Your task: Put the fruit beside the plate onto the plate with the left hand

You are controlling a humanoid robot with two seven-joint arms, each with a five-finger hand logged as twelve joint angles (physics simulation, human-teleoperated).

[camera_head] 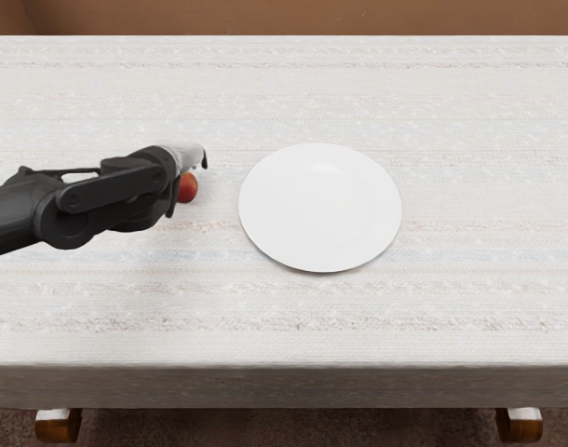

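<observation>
Pale, woven-textured tabletop (284, 317) fills nearly the whole frame, with a brown strip of background (284, 17) along the top edge. Two wooden table feet (58, 426) show at the bottom corners.

Item 1: white plate (319, 207). Round, lying flat slightly right of frame centre. Its surface carries nothing.

Item 2: fruit (189, 188). Small, red-orange, at left of centre. It sits just beside the plate's left rim, apart from it, with bare tabletop between the two. Only its right portion is visible; the remainder is hidden behind the robot hand. It is not on the plate.

Item 3: left arm (51, 209). Dark, enters from the left edge of the frame and extends toward the centre, ending at the fruit.

Item 4: left robot hand (177, 177). Positioned directly over and against the fruit's left side, with a light grey section at its upper edge. Whether it is gripping the fruit or merely lying against it cannot be determined from this view.
</observation>
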